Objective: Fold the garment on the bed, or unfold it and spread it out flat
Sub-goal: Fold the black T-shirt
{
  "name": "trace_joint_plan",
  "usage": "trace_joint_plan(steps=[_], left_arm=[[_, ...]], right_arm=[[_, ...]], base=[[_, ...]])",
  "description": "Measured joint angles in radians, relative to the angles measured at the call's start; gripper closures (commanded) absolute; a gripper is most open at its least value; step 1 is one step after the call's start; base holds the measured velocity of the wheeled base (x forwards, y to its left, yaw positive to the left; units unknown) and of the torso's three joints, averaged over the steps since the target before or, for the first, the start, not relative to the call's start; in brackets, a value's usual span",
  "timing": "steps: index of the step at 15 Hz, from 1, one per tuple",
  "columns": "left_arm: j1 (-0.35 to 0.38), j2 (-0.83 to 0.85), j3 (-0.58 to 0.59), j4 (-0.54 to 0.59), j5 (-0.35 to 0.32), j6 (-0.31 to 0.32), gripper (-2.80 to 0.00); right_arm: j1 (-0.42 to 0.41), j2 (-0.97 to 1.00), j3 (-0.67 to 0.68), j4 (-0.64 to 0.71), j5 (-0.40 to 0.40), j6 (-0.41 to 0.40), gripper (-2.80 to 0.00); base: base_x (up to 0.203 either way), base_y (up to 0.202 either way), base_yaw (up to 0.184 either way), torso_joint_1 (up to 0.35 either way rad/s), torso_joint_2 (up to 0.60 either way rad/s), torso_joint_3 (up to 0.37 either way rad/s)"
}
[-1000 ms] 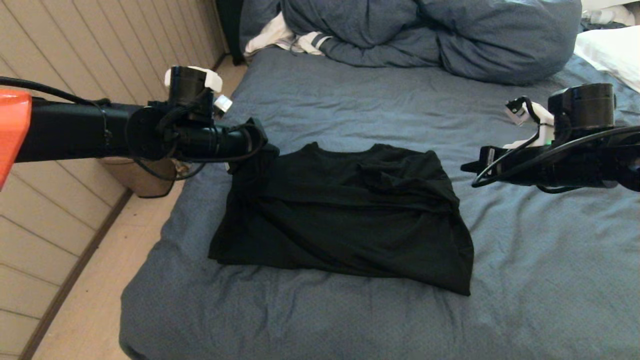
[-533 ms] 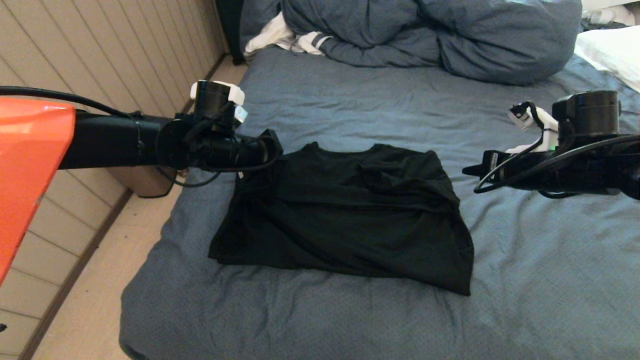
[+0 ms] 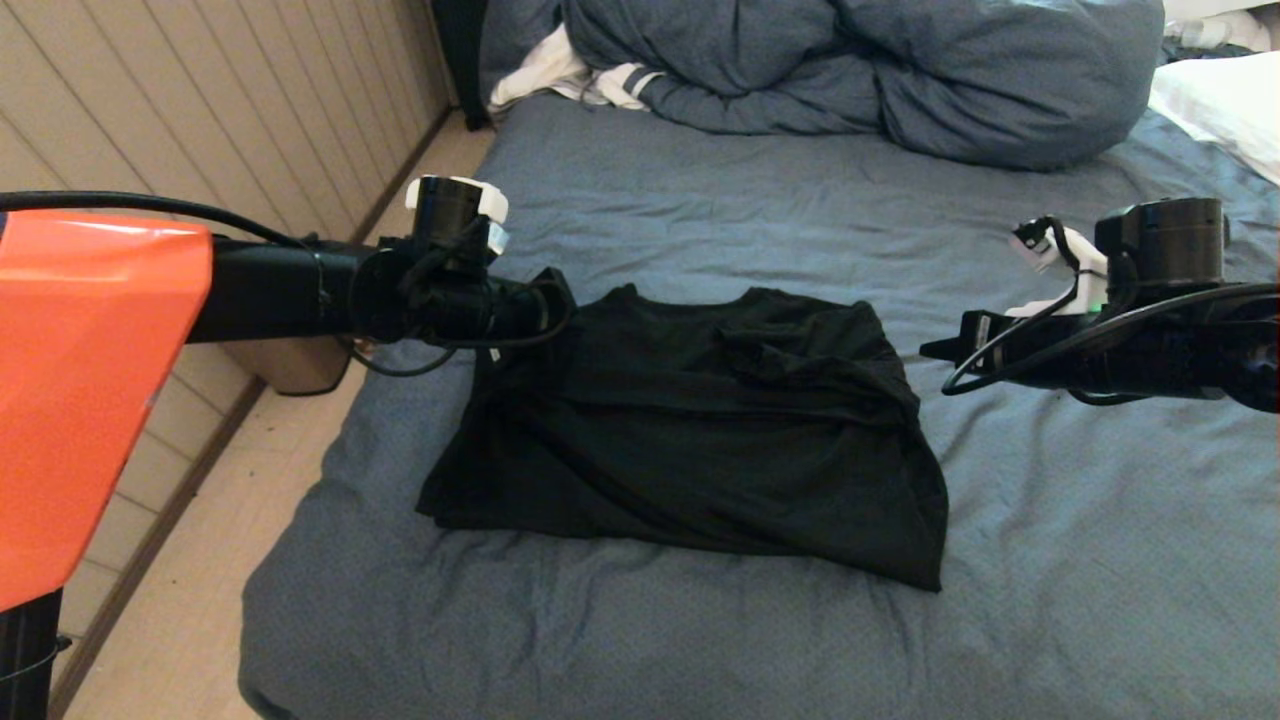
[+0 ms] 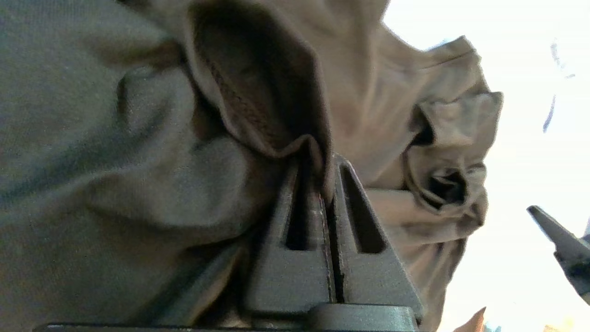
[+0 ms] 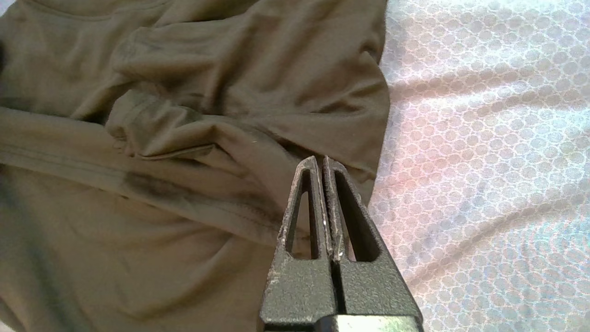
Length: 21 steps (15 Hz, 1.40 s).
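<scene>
Pale panelled wall (image 3: 250, 120) beside light wooden floor (image 3: 190, 610).

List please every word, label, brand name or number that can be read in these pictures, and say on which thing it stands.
None: no text can be read in any view.
The garment shows only plain black cloth; no print or lettering faces up.
The bed sheet, the duvet and the left gripper and right gripper bear no legible marking.
</scene>
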Motion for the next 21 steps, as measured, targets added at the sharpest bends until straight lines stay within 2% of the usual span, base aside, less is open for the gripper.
trace_joint_plan(steps=[3,10,11,14,18,21], left_arm=[[-0.001,0.014,-0.045,0.052,0.033,0.0,-2.8],[-0.028,-0.085,-0.039,0.099,0.035,-0.007,-2.8],[-0.03,-0.115,-0.031,0.122,0.036,-0.005,0.0],[-0.031,-0.227,0.082,0.165,0.036,0.015,0.0],[-0.03,-0.378,0.364,0.161,0.04,0.123,0.0],[-0.037,-0.436,0.457,0.13,0.041,0.145,0.0]], right_arm=[[-0.007,0.007,0.0,0.0,0.005,0.0,0.0],[-0.01,0.007,0.0,0.001,0.029,0.01,0.0],[-0.01,0.002,-0.002,0.002,0.031,0.024,0.0],[-0.005,-0.023,0.001,0.035,0.03,0.058,0.0],[0.013,-0.051,-0.025,0.229,0.03,0.051,0.0],[0.067,-0.038,-0.096,0.332,0.027,0.058,0.0]], base=[[0.0,0.0,0.0,0.0,0.0,0.0],[0.0,0.0,0.0,0.0,0.0,0.0],[0.0,0.0,0.0,0.0,0.0,0.0],[0.0,0.0,0.0,0.0,0.0,0.0],[0.0,0.0,0.0,0.0,0.0,0.0],[0.0,0.0,0.0,0.0,0.0,0.0]])
